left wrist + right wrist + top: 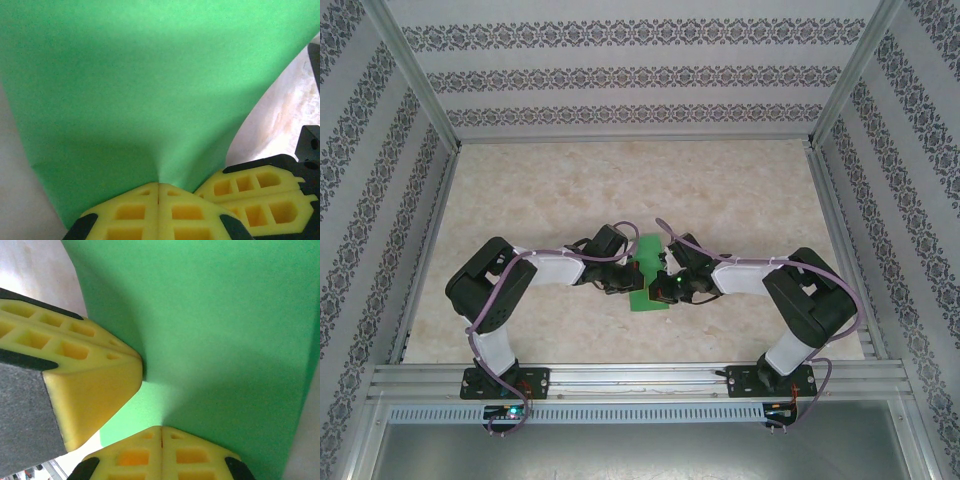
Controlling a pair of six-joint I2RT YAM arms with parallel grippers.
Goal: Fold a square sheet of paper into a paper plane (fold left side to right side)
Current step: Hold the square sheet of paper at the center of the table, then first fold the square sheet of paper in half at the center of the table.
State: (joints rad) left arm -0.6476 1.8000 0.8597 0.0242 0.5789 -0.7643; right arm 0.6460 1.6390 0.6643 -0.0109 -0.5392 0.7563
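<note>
Left gripper and right gripper both press on the thin bright-green sheet of paper.
Each pair of yellow fingers is pressed together on the face of the paper, the grippers close beside each other; the sheet spreads away from them over the pale marbled bench.

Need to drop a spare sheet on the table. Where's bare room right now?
Free: the far half of the table, from the green paper to the back wall; also the near strip between the arm bases. Crowded: the centre, where the left gripper and right gripper both press on the paper.
</note>
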